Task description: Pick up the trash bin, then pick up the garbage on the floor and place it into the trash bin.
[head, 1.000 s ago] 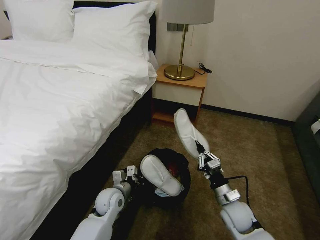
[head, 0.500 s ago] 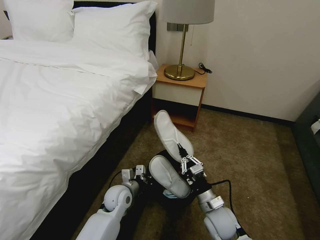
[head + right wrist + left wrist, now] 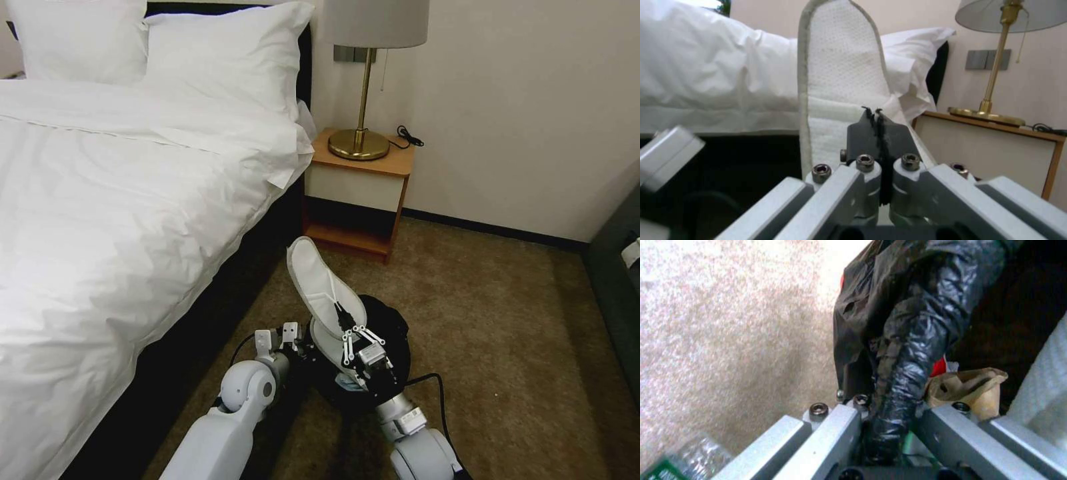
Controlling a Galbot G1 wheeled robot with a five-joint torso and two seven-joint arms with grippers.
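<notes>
Slipper over the bin

My right gripper [image 3: 341, 319] clamps a white slipper [image 3: 320, 280] above the trash bin [image 3: 393, 327], whose rim my left gripper [image 3: 889, 426] pinches; I'd lower before releasing.

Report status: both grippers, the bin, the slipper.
Left gripper shut on trash bin rim, bin beside the bed. Right gripper shut on slipper, upright above the bin, second slipper inside. Nothing blocking.

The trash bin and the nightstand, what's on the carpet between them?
In the head view, bare carpet lies between the trash bin and the nightstand; the slipper in the right gripper rises over the bin's rim.
</notes>
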